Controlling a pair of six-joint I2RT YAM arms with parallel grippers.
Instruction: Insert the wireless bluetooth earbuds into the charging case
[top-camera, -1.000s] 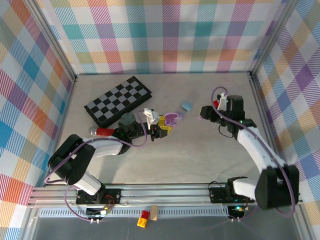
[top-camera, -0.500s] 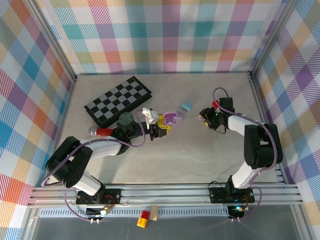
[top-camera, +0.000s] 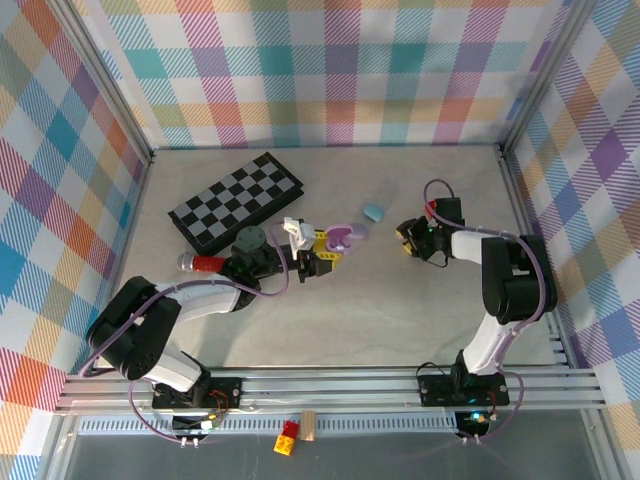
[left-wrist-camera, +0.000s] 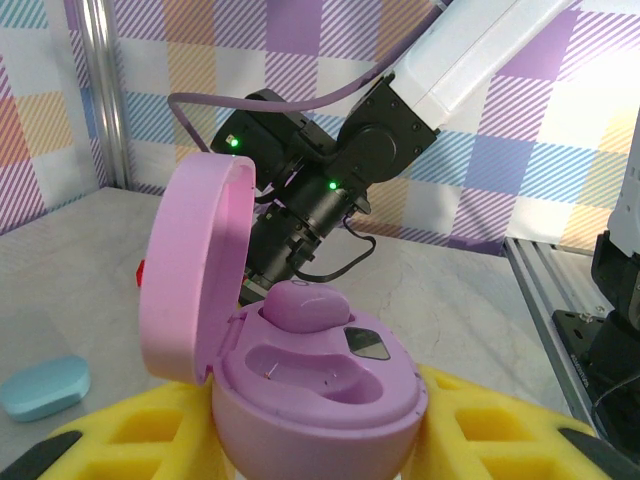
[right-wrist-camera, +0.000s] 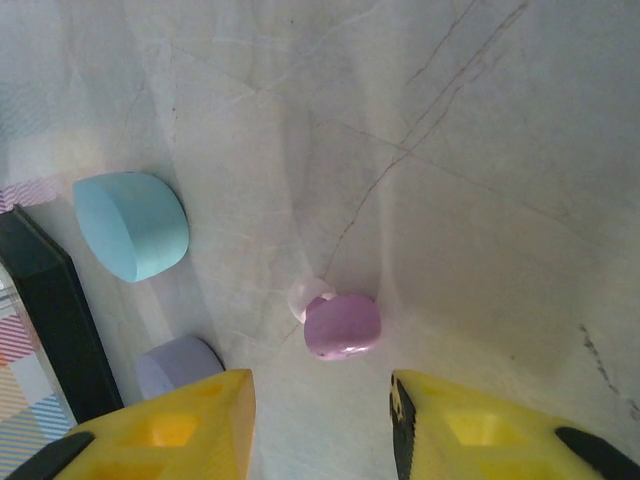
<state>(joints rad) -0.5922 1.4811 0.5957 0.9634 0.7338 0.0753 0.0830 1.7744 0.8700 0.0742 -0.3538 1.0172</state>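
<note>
My left gripper (left-wrist-camera: 315, 450) is shut on the purple charging case (left-wrist-camera: 310, 385), its yellow fingers (left-wrist-camera: 480, 430) on either side of the base. The lid (left-wrist-camera: 195, 265) stands open to the left. One purple earbud (left-wrist-camera: 303, 305) sits in the far slot and the near slot (left-wrist-camera: 310, 365) is empty. In the top view the case (top-camera: 347, 235) is at mid-table, in front of the left gripper (top-camera: 325, 250). My right gripper (right-wrist-camera: 322, 425) is open, low over the table. A loose pink-purple earbud (right-wrist-camera: 342, 325) lies just ahead of the gap between its yellow fingertips, untouched. The right gripper (top-camera: 408, 232) is right of the case.
A closed teal case (top-camera: 374, 212) lies just beyond the purple one, also seen as the teal case (right-wrist-camera: 133, 225). A folded chessboard (top-camera: 237, 201) sits at the back left, with a red-capped item (top-camera: 205, 263) by the left arm. Plaid walls enclose the table.
The right arm has dropped down and in toward the loose earbud, and its jaws have narrowed. The left gripper has kept the open case nearly still.
</note>
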